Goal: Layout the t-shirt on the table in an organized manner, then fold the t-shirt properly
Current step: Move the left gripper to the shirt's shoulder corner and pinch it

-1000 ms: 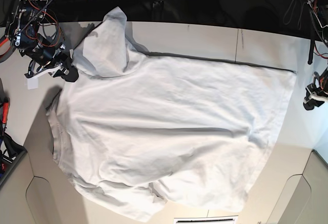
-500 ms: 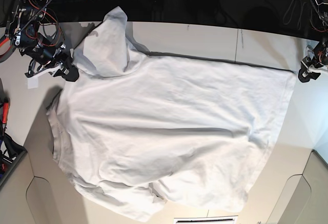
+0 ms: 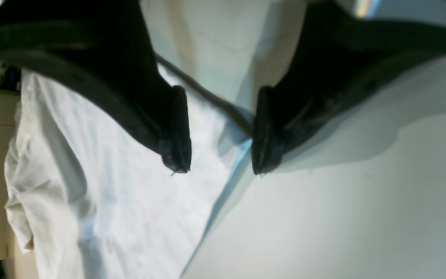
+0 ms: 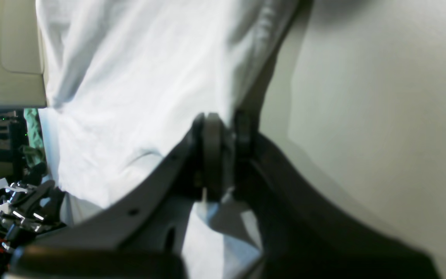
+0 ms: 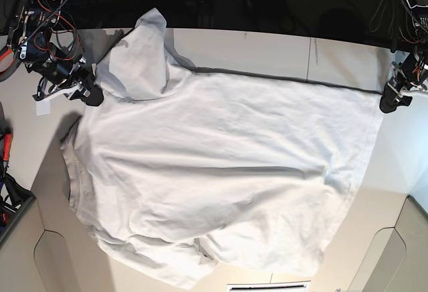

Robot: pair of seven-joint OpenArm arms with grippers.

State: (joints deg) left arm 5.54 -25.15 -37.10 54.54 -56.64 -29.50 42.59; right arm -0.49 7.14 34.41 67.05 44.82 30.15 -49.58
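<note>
The white t-shirt [image 5: 221, 172] lies spread across the white table [image 5: 267, 48], collar at the left, hem at the right, one sleeve lying toward the far edge. My right gripper [image 5: 90, 95] is at the sleeve's left edge; in the right wrist view it [image 4: 225, 124] is shut on a fold of the t-shirt [image 4: 149, 77]. My left gripper [image 5: 390, 103] is at the hem's far right corner. In the left wrist view it [image 3: 218, 167] is open, with the t-shirt's edge [image 3: 130, 217] running under the gap and bare table [image 3: 343, 213] to the right.
A thin dark seam line [image 5: 348, 86] runs along the shirt's far side. Cables and electronics [image 5: 47, 11] crowd the dark far edge. Beige panels [image 5: 53, 258] sit at the near corners. A small white tag is fixed to my right gripper.
My left gripper has moved from the table's right side up and inward to the hem's far right corner. My right gripper has hardly moved. The shirt lies as before.
</note>
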